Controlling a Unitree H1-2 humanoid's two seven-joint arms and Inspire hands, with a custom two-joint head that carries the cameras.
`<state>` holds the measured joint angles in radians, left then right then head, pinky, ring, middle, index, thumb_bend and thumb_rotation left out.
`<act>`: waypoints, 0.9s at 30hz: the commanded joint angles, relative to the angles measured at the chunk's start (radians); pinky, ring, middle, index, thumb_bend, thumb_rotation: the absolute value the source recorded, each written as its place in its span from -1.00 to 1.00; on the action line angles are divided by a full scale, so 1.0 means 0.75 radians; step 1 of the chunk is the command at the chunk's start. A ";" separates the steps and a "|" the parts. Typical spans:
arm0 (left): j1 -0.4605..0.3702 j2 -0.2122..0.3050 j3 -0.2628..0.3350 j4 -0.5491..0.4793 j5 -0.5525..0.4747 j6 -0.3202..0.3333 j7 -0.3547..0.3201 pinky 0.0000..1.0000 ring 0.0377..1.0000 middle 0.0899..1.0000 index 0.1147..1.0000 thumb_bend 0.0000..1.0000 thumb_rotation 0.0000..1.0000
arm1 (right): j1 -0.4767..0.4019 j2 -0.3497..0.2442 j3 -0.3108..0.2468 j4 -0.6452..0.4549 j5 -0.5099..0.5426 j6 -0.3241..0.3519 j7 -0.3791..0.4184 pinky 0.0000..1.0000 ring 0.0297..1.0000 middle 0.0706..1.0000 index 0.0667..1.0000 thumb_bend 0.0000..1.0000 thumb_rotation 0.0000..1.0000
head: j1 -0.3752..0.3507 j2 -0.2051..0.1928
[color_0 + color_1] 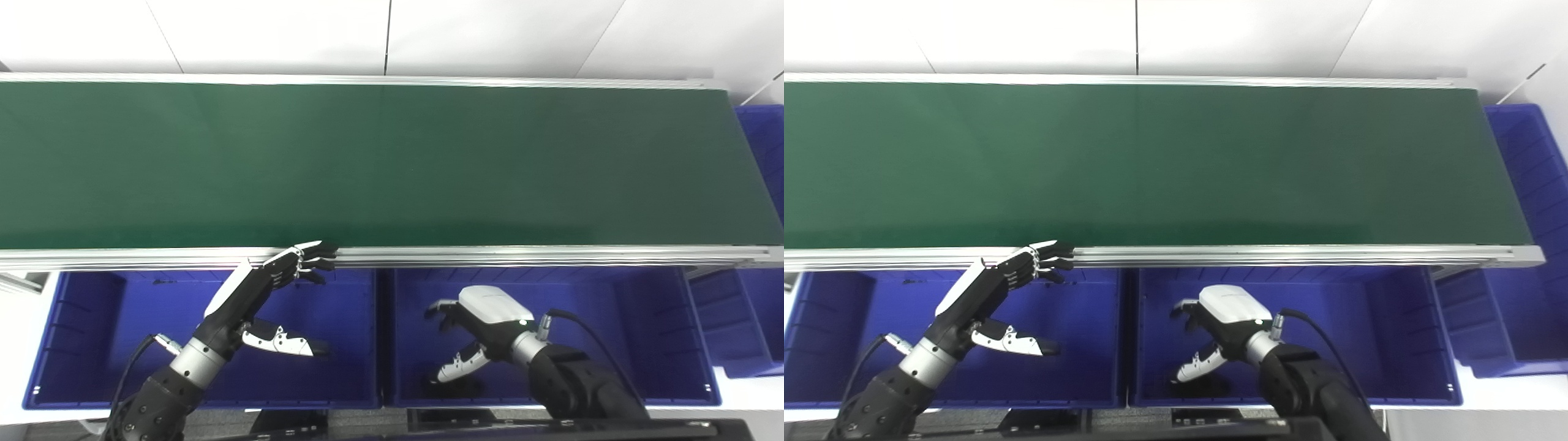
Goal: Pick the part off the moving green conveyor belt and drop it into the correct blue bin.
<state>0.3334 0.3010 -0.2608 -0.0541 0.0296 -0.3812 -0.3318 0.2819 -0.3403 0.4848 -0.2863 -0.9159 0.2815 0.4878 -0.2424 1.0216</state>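
Across the far side of the scene runs the long green conveyor belt (380, 162), stretching from left to right with a shiny silver rail (490, 254) along its near edge. I cannot see any part on the belt; its green top looks bare from end to end.

Just below the rail, on the near side, sit two big blue bins side by side. The left blue bin (92, 343) and the right blue bin (643, 331) touch each other in the middle. Another blue bin (1525, 202) stands at the far right end of the belt.

The left hand (263, 294) hangs over the left blue bin. Its fingers (312, 257) are stretched out and reach up to the silver rail, and its thumb points away to the right. It holds nothing and is spread wide.

The right hand (474, 324) hangs over the right blue bin, on that bin's left side. Its fingers curl down loosely and stay apart from the thumb. It holds nothing too.

Both dark arms come up from the near edge.
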 commanded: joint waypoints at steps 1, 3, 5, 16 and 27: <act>0.006 0.005 0.008 -0.047 -0.004 -0.019 0.002 0.38 0.53 0.63 0.61 0.70 -0.57 | 0.082 0.014 -0.046 -0.076 0.071 -0.068 -0.123 0.79 0.79 0.84 0.81 0.61 1.00 | 0.003 0.002; 0.007 0.007 0.009 -0.049 -0.005 -0.024 0.001 0.38 0.53 0.63 0.61 0.70 -0.57 | 0.128 0.026 -0.082 -0.092 0.148 -0.136 -0.218 0.66 0.72 0.78 0.75 0.55 0.97 | 0.005 0.005; 0.005 0.011 0.010 -0.042 -0.014 -0.028 -0.005 0.38 0.53 0.64 0.61 0.70 -0.57 | 0.170 0.045 -0.125 -0.073 0.232 -0.247 -0.356 0.51 0.64 0.71 0.68 0.51 0.88 | 0.002 0.008; 0.006 0.015 0.016 -0.030 -0.009 -0.030 -0.015 0.39 0.53 0.63 0.61 0.71 -0.56 | 0.290 0.142 -0.245 -0.031 0.602 -0.479 -0.553 0.22 0.40 0.48 0.51 0.45 0.14 | 0.100 -0.017; 0.027 -0.014 0.008 -0.024 0.024 -0.021 0.002 0.39 0.52 0.64 0.64 0.73 -0.55 | 0.283 0.146 -0.264 0.069 0.774 -0.618 -0.551 0.24 0.41 0.53 0.59 0.69 -0.20 | 0.291 -0.062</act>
<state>0.3455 0.2961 -0.2539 -0.0544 0.0415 -0.3812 -0.3400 0.4929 -0.2323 0.2945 -0.2315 -0.3653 -0.1052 0.0962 -0.0247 0.9757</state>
